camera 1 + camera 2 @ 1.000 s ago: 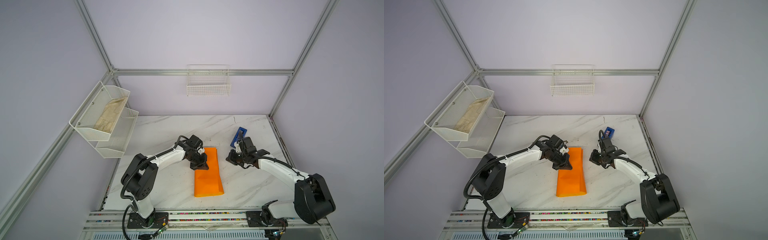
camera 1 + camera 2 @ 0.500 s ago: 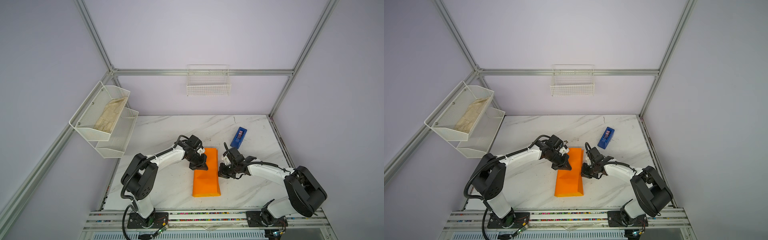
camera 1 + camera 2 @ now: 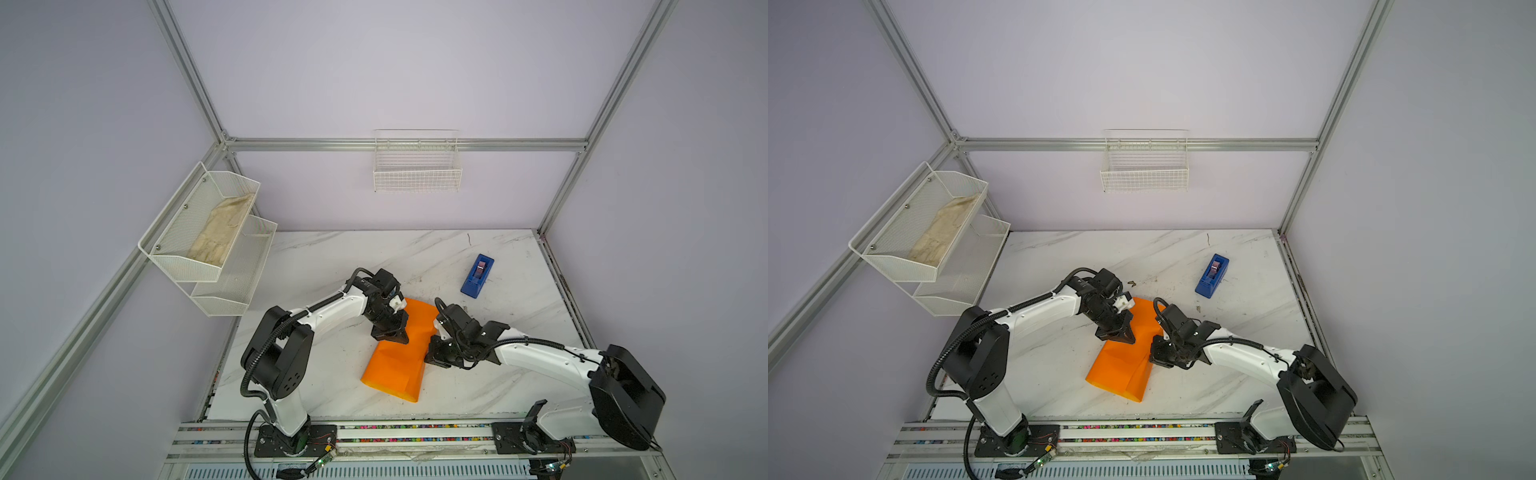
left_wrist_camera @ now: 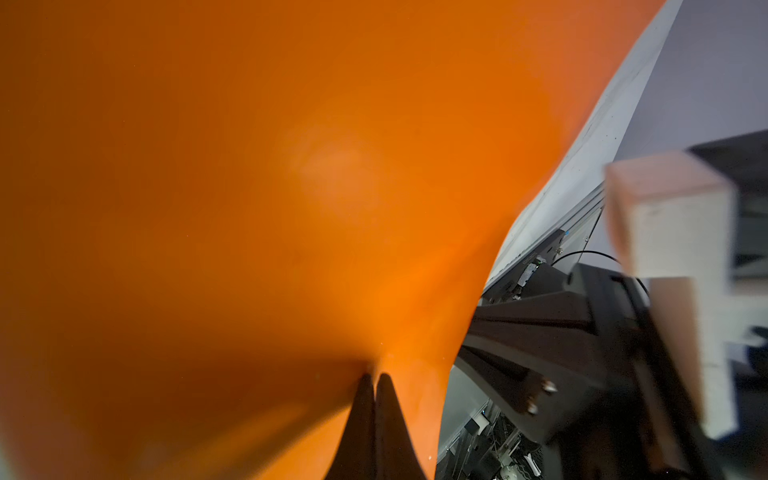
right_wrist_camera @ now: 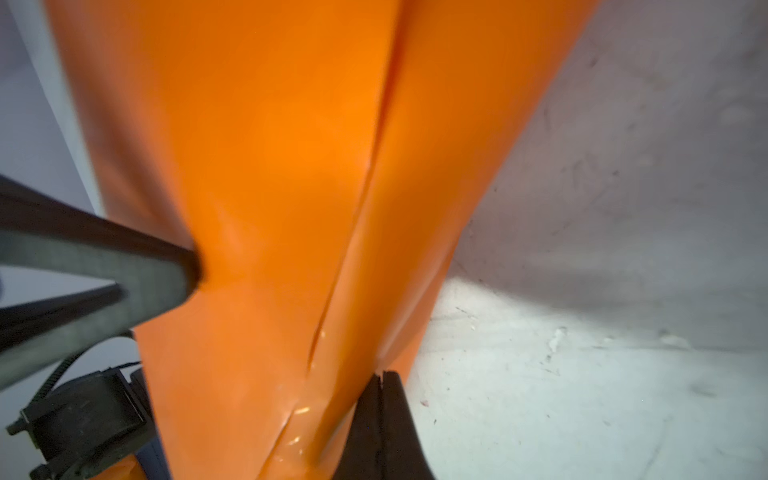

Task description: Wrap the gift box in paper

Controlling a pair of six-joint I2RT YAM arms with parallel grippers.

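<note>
**Wrap lies crosswise between the two claws, overlap edge up**

The gift box doesn't show in either top view. Going by the task, it's presumably somewhere inside the paper (image 3: 397,368), which is folded over into a long orange bundle on the table (image 3: 332,257). The sheet's overlap edge runs along the bundle's length, and the right wrist view shows it clearly. That long axis goes from the back of the table toward the front rail, so it sits roughly across the line joining the two claws.

The left gripper (image 3: 392,334) is at one long edge, toward the far half, with the paper straight ahead of its tips. Its fingers (image 4: 363,407) are pressed flat together and the tips are against the sheet, which puckers a little there. Whether any paper is nipped between them can't be told.

The right gripper (image 3: 432,358) is at the opposite long edge, nearer the middle. Its jaws are closed tight too, and its fingertips (image 5: 397,407) touch the sheet's edge where it meets the table. Both claws are in contact, so neither is nearer the wrap.

The next move probably turns on the blue tape dispenser (image 3: 477,276). It sits behind the right claw, on the side away from the paper, well apart and closer to the back wall. That makes the right arm the nearer one for it, while the left looks placed to keep the fold down.
</note>
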